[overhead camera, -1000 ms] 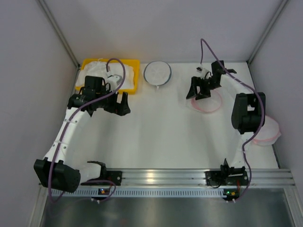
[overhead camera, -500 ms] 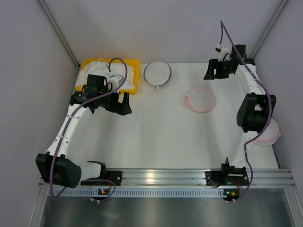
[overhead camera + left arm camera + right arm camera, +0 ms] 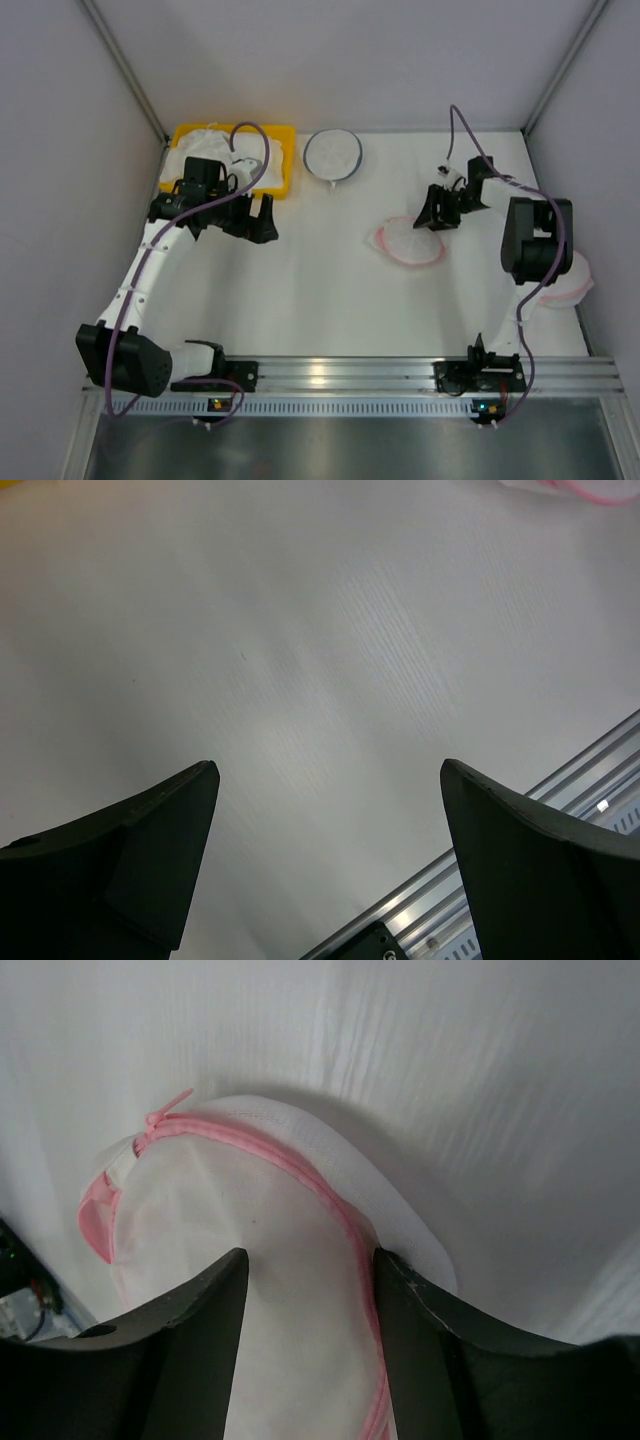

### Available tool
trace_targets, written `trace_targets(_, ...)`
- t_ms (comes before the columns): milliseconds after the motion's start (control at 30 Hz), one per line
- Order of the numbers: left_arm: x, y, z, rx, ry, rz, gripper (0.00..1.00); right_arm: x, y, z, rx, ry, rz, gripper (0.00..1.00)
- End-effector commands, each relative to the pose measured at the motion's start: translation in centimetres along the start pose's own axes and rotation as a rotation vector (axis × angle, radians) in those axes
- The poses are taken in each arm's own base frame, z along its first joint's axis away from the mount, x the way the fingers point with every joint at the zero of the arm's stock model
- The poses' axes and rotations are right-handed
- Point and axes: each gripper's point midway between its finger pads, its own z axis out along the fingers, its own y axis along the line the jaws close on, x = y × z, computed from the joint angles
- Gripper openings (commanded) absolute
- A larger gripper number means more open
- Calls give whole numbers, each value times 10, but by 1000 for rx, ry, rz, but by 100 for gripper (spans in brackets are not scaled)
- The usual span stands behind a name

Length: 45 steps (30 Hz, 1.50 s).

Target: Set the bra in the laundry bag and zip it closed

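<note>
Top external is showing the bra (image 3: 205, 140) lying bunched in the yellow tray (image 3: 283, 130) at the far left corner of the counter (image 3: 320, 290). The left gripper (image 3: 255, 225) is hovering just on the near side of that tray. Its fingers are standing wide apart with nothing between them, and the left wrist view is showing only bare counter below. The bra is therefore sitting behind those fingers, toward the far wall. The left arm is much the nearer one to it. Its long axis is not readable from this heap.

The laundry bag (image 3: 410, 243) is lying flat on the right half, well apart from the tray. The right gripper (image 3: 437, 212) is hanging over its far edge. In the right wrist view the fingers (image 3: 200, 1350) are standing partly apart, straddling the pink rim (image 3: 300, 1175), which is running between them toward a small pink tab (image 3: 160, 1125). Whether they are touching the mesh is unclear. Being round, the bag is offering no real long axis. Only that tab is marking a direction, pointing away from the right arm.
</note>
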Motion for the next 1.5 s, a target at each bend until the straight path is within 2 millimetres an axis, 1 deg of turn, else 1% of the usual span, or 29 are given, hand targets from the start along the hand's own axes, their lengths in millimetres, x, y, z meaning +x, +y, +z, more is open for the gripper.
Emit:
trace_targets(0,-11,-6,-10,12,-48,22,98,17,42,-11,-93,-15,18,53)
trace_targets(33,-9,-6,-9,14,-44,19,98,36,43,-9,-101,15,50,53)
trace_targets(67,-7,-7,-8,18,-39,14,98,38,51,-16,-108,-3,58,54)
trace_targets(133,-5,-8,-8,26,-36,10,98,55,76,-18,-129,-13,16,58)
trace_targets(233,-1,-14,-6,63,-29,16,98,71,95,-26,-153,2,4,61)
trace_targets(300,5,-22,-3,120,-18,6,98,78,104,-29,-184,26,9,59)
trace_targets(367,6,-42,2,246,-29,-26,97,88,100,-23,-174,55,5,56)
trace_targets(400,21,-47,12,298,0,-66,95,92,94,-20,-150,65,8,54)
trace_targets(433,15,-61,14,407,-42,-60,88,100,88,-13,-141,93,20,50)
trace_targets(467,18,-66,19,441,-36,-121,86,103,85,-10,-138,105,12,48)
trace_targets(500,31,-68,27,472,-18,-167,84,105,82,-8,-128,118,16,45)
trace_targets(533,32,-68,35,486,-22,-195,82,107,78,-5,-121,133,24,38)
trace_targets(567,23,-69,39,502,-61,-218,78,108,76,-4,-117,139,14,36)
trace_targets(633,34,-72,59,505,-29,-244,74,111,73,-1,-106,159,14,29)
trace_targets(667,31,-74,67,497,-38,-225,72,113,72,0,-106,165,14,28)
trace_targets(700,38,-90,75,518,-6,-192,72,114,73,1,-105,167,7,28)
trace_targets(733,45,-94,87,514,25,-191,72,118,72,2,-104,173,9,23)
trace_targets(767,42,-100,96,511,16,-180,72,120,72,3,-100,177,4,21)
trace_targets(800,53,-114,109,529,61,-176,72,124,73,5,-99,188,2,19)
trace_targets(833,58,-117,118,527,73,-193,72,126,73,7,-96,199,-4,13)
trace_targets(933,68,-123,147,523,121,-290,63,137,76,13,-94,246,-11,4)
trace_targets(967,69,-124,153,528,120,-289,60,140,75,15,-90,258,-9,2)
trace_targets(1000,77,-122,165,518,149,-301,54,145,76,18,-88,279,-9,0)
trace_targets(1100,84,-118,182,509,178,-317,48,154,75,25,-92,318,-58,0)
trace_targets(1167,83,-119,189,522,184,-334,47,156,77,28,-95,325,-65,0)
trace_targets(1200,88,-118,194,529,202,-349,46,155,79,30,-99,330,-72,0)
trace_targets(1233,84,-122,195,553,195,-368,46,157,79,32,-99,340,-70,0)
trace_targets(1367,80,-133,195,623,207,-402,45,159,82,34,-99,366,-77,0)
trace_targets(1467,79,-134,193,631,213,-420,46,153,95,29,-142,361,-106,0)
